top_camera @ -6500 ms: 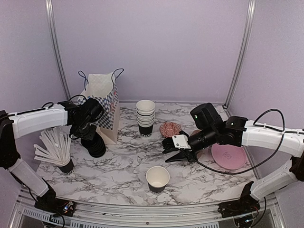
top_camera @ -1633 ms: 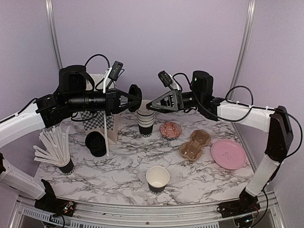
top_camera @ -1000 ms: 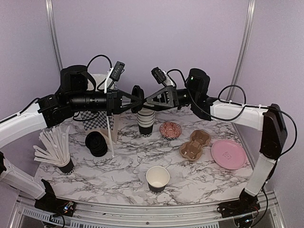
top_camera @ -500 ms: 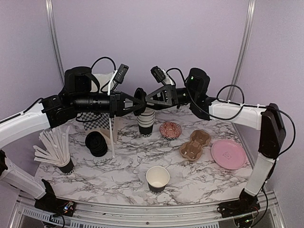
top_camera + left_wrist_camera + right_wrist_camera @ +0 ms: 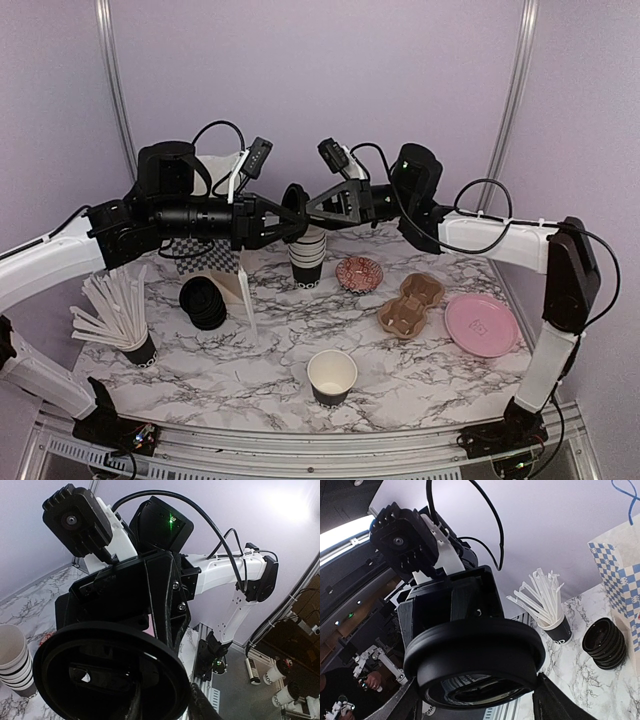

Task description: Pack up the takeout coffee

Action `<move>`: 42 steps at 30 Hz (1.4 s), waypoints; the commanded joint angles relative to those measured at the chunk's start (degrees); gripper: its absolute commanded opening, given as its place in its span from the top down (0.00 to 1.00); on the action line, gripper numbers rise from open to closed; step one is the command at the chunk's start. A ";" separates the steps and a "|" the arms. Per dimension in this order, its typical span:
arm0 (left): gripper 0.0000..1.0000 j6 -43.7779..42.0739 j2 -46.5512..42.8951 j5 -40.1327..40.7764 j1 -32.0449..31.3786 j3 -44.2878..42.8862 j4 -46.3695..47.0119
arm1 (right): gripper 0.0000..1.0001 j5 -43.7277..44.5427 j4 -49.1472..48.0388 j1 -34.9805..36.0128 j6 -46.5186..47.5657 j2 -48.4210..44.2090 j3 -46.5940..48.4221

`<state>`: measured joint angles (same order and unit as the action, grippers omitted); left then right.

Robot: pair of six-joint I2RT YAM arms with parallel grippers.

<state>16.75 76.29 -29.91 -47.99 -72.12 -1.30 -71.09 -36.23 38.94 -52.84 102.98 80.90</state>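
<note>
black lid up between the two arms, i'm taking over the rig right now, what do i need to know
Left claw: raised, fingers straddle the rim of the black lid; cannot tell if it grips.
Right claw: raised opposite, fingers flank the same lid; cannot tell if it grips.
Things: lid in mid-air above the cup stack; coffee cup stands open at front centre; paper bag at back left.
Done: lid lifted; looks like a handover between claws.
Left: lid onto cup, cup into bag.
</note>
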 commanded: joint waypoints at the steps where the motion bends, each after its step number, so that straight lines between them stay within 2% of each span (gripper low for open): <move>1: 0.63 -3.31 -0.86 4.59 0.09 -1.25 -5.96 | 0.37 -0.73 2.89 -1.48 5.30 0.01 1.13; 4: 0.54 -4.76 -2.00 7.76 0.09 -0.34 -7.96 | 0.38 -0.50 8.68 -3.65 11.00 -0.33 1.42; 7: 0.48 -6.26 -3.30 11.76 0.04 0.13 -10.70 | 0.38 0.53 19.54 -6.52 22.49 -1.86 1.46; 9: 0.46 -7.63 -4.85 14.44 0.08 0.83 -12.53 | 0.38 1.42 28.02 -7.68 31.03 -3.45 1.89; 10: 0.45 -8.26 -5.61 16.73 0.09 1.28 -13.29 | 0.38 2.29 36.75 -7.93 37.31 -4.32 3.32; 12: 0.42 -9.64 -6.75 22.57 0.17 2.21 -14.95 | 0.37 5.86 51.24 -7.92 50.99 -6.08 6.19; 15: 0.39 -12.68 -6.82 31.95 0.26 3.10 -17.10 | 0.36 11.78 66.32 -7.91 68.04 -9.17 8.29; 18: 0.39 -16.28 -5.32 35.24 0.32 3.68 -18.50 | 0.36 17.82 75.98 -7.56 79.85 -12.58 8.21; 21: 0.40 -19.30 -4.04 36.32 0.33 5.01 -18.76 | 0.36 25.57 81.39 -4.72 87.84 -15.72 6.36; 24: 0.40 -19.45 -3.76 38.32 0.29 6.77 -18.58 | 0.36 35.65 84.08 2.02 93.93 -18.77 3.30; 28: 0.40 -20.62 -5.02 41.96 0.29 9.95 -16.62 | 0.33 45.96 85.74 11.15 97.50 -20.05 -0.59; 38: 0.38 -22.51 -9.71 47.42 0.52 14.30 -15.91 | 0.35 54.25 92.95 19.15 100.12 -11.37 3.26; 42: 0.38 -22.69 -10.70 47.05 0.50 14.90 -15.84 | 0.36 57.19 95.03 21.23 100.43 -8.92 5.04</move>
<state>-4.78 67.37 15.59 -47.72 -57.98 -18.28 -18.70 54.98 58.00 46.09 92.92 81.82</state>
